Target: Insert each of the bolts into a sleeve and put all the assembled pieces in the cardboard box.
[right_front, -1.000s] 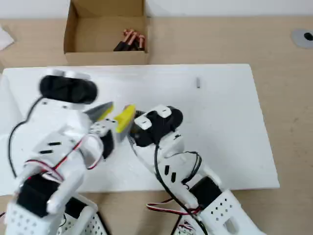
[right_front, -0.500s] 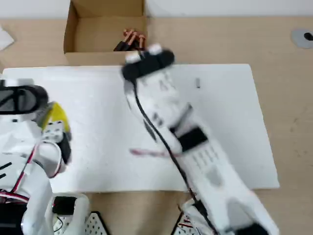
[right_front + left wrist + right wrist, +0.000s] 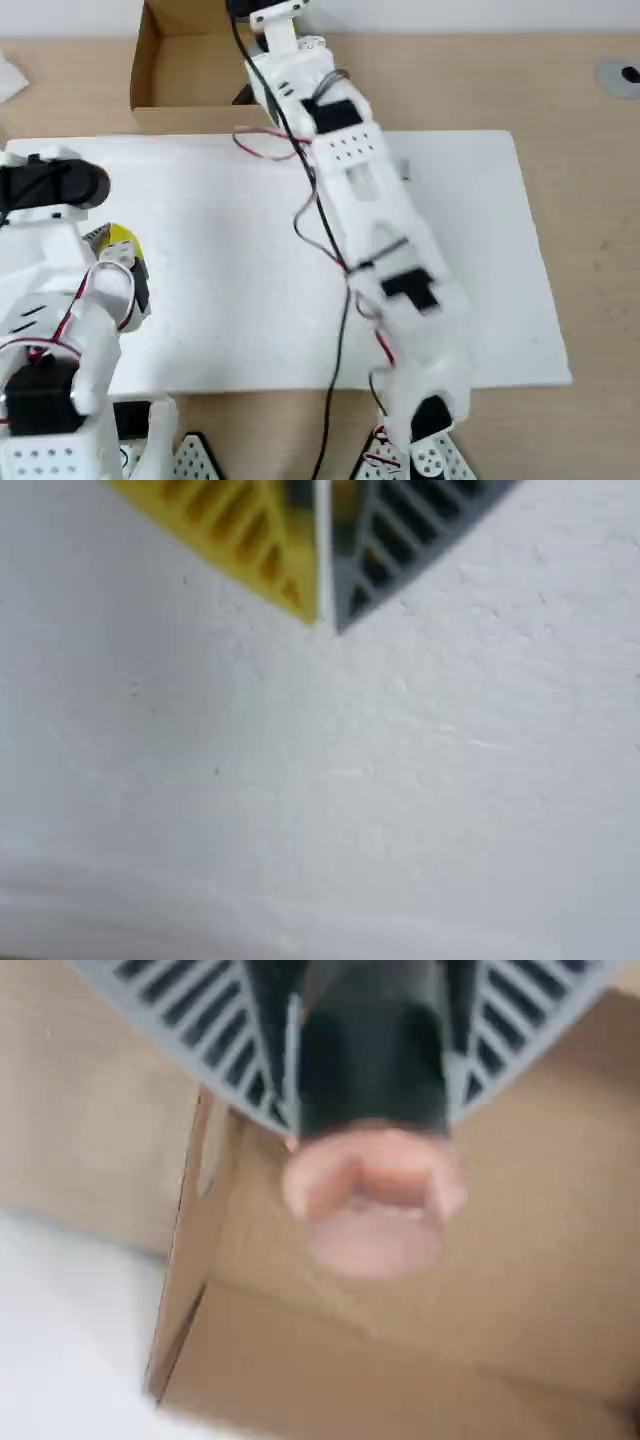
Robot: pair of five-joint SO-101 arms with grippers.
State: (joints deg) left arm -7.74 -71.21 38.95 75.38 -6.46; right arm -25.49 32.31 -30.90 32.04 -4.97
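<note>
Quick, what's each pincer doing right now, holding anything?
Left pincer: closed, holding nothing, above the white board.
Right pincer: closed on a sleeved bolt, over the cardboard box.

The right arm (image 3: 370, 230) slants across the white board (image 3: 220, 300) and crosses the near wall of the cardboard box (image 3: 200, 118) at its right end, blocking that corner. The right gripper (image 3: 365, 1110), clamped on a sleeved bolt (image 3: 370, 1200), hangs over the box floor there. The left part of the box lies open from above. Open board stretches between the box and the left gripper (image 3: 110, 238), which sits pinched together, well apart from the box.
</note>
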